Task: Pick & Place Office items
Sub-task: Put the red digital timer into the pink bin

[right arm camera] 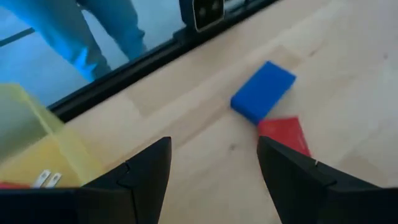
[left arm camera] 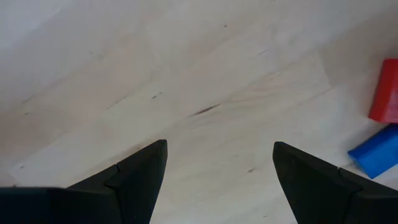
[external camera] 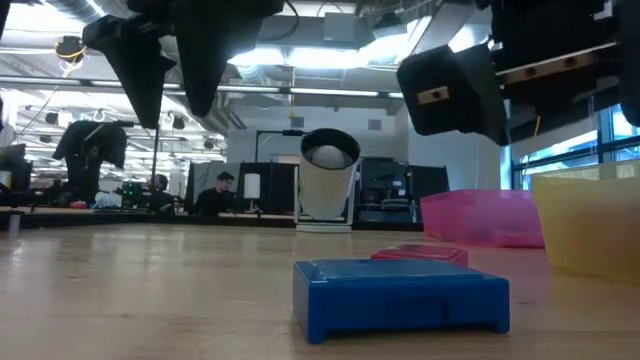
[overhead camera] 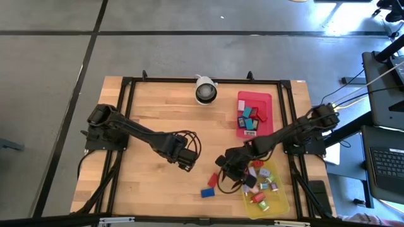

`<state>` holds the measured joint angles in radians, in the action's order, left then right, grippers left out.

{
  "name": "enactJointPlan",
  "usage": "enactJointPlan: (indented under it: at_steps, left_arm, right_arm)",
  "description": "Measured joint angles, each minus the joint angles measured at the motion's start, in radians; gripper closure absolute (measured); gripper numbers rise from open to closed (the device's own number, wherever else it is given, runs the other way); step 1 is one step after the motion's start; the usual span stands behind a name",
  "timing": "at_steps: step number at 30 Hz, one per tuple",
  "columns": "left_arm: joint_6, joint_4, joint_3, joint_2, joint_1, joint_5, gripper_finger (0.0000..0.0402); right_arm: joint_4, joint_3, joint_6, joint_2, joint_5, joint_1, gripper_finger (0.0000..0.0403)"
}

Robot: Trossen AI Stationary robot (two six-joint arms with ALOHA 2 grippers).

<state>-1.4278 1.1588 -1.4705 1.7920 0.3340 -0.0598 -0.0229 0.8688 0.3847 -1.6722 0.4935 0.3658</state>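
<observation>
Right wrist view: right gripper (right arm camera: 211, 171) jaws spread, empty, above bare wood just short of blue block (right arm camera: 263, 91) and red block (right arm camera: 284, 135). Left gripper (left arm camera: 219, 168) also agape, empty, farther from those two. Both loose beside yellow tray (overhead camera: 282, 200); more items in it and red tray (overhead camera: 268, 101). Sorting seemingly midway. Butcher-block table (overhead camera: 145, 107), white camera (overhead camera: 205, 90), workshop behind.

We count two arms, two trays, one red (overhead camera: 265, 99), one yellow (overhead camera: 281, 202), one white camera (overhead camera: 205, 91), two loose blocks, one blue (overhead camera: 207, 193), one red (overhead camera: 213, 180)
</observation>
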Motion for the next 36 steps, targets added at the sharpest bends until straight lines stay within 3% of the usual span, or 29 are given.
enactJointPlan:
  at_steps: [9,20,28,36]
  left_arm:
    - [-0.003,0.006,0.000,0.001,0.020,-0.036,0.0112]
    - [-0.017,0.025,0.000,0.002,0.044,-0.042,0.0112]
    - [-0.038,0.030,0.000,0.002,0.079,-0.081,0.0112]
    - [-0.052,0.034,0.000,0.002,0.096,-0.097,0.0112]
  right_arm:
    - [0.180,0.037,-0.104,-0.105,-0.015,0.008,0.0163]
    - [0.106,0.190,-0.111,-0.257,-0.028,-0.006,0.0163]
    - [0.036,0.199,-0.005,-0.293,-0.211,-0.017,0.0163]
    - [-0.057,0.202,-0.012,-0.306,-0.169,-0.018,0.0164]
